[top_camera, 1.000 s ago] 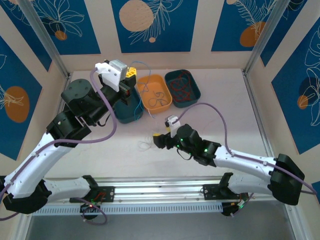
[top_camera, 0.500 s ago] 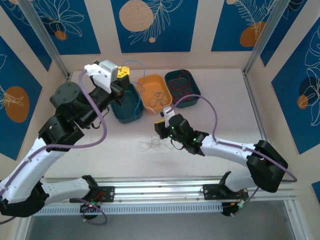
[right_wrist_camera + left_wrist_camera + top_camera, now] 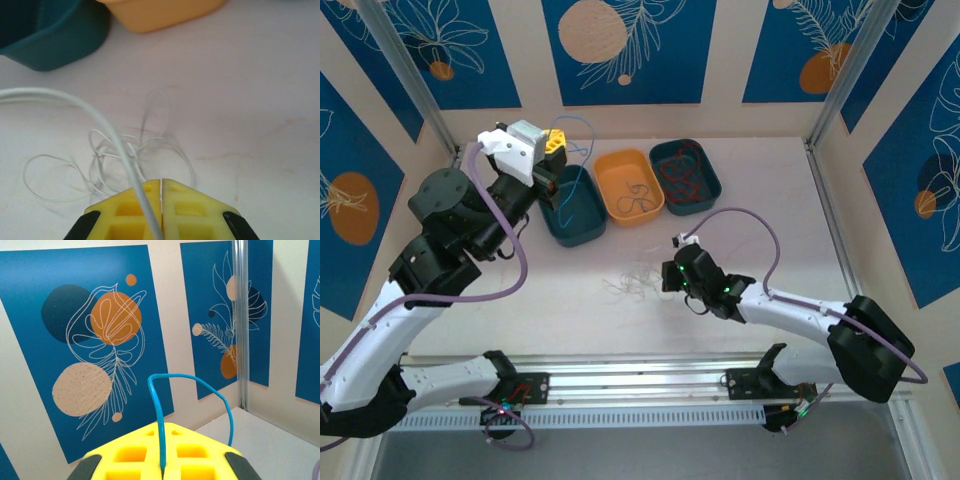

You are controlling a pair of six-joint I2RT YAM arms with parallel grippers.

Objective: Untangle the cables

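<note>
Two shut grippers: left gripper pinches a blue wire above the bin; right gripper nips a white wire at the tangle on the table; featherlight, springy stuff, so I'd grab single strands near an end.

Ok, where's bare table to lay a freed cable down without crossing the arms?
Bare table lies back right, between the right-hand teal bin and the right rail. A narrower strip runs between the white tangle and the near rail. Crowded: mid-table, where the right gripper pinches a white cable, and back left under the left arm.
</note>
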